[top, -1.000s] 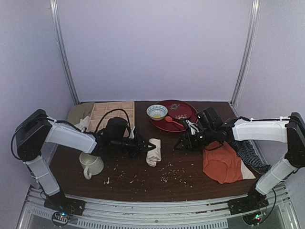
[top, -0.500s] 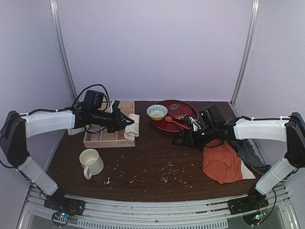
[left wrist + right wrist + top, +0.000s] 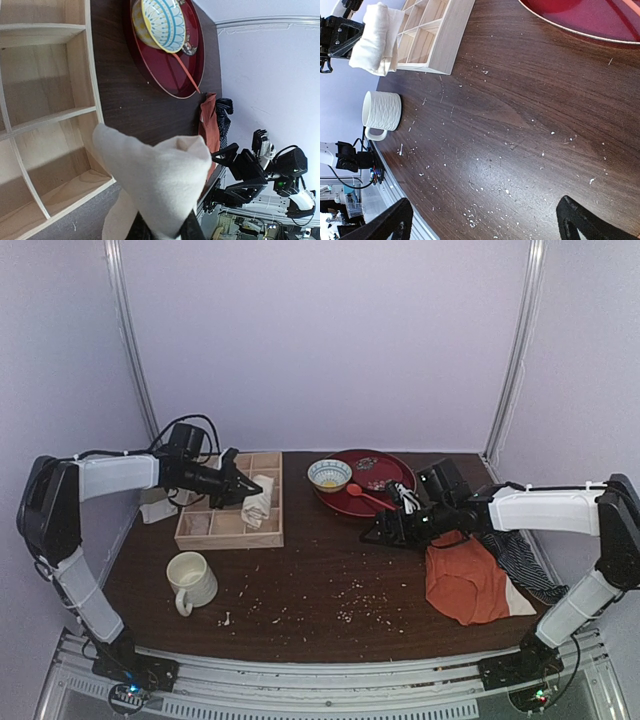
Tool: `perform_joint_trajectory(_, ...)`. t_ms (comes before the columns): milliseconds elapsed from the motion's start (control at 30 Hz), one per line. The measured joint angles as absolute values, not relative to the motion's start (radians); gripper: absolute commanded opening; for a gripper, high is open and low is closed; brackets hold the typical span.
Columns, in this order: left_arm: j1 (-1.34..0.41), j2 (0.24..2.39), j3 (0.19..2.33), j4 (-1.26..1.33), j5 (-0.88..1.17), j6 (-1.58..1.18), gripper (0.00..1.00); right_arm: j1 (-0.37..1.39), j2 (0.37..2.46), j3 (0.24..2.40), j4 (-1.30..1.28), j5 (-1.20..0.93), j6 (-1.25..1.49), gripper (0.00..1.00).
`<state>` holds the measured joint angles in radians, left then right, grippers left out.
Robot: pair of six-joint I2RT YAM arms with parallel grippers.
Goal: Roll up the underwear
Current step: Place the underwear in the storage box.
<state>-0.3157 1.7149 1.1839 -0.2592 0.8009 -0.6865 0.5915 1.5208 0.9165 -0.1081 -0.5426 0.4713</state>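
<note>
L jaws are pinching the rolled cream underwear [image 3: 259, 502], holding it over the right-hand compartments of the wooden divider tray [image 3: 228, 536] at the bench's [image 3: 300, 610] back-left. R jaws are gaping wide w/ nothing between them, hovering low beside the orange-red garment [image 3: 465, 580].

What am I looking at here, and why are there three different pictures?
These are two robot arms bolted to a table. One picture comes from a camera above and behind them; the other two come from a small camera on each wrist. The left fingers are shut on the rolled cream underwear, held above a wooden divider tray. The right fingers stand open and empty above the table. Also there: a white mug, a patterned bowl and spoon on a red plate, an orange garment, a striped cloth, and crumbs.
</note>
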Motion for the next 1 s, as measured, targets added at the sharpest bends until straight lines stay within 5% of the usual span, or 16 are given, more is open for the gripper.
perform_joint_trajectory(1000, -0.165, 1.835, 1.186, -0.375, 0.789, -0.537, 0.00, 0.585, 1.583, 0.936, -0.112, -0.576, 0.471, 1.00)
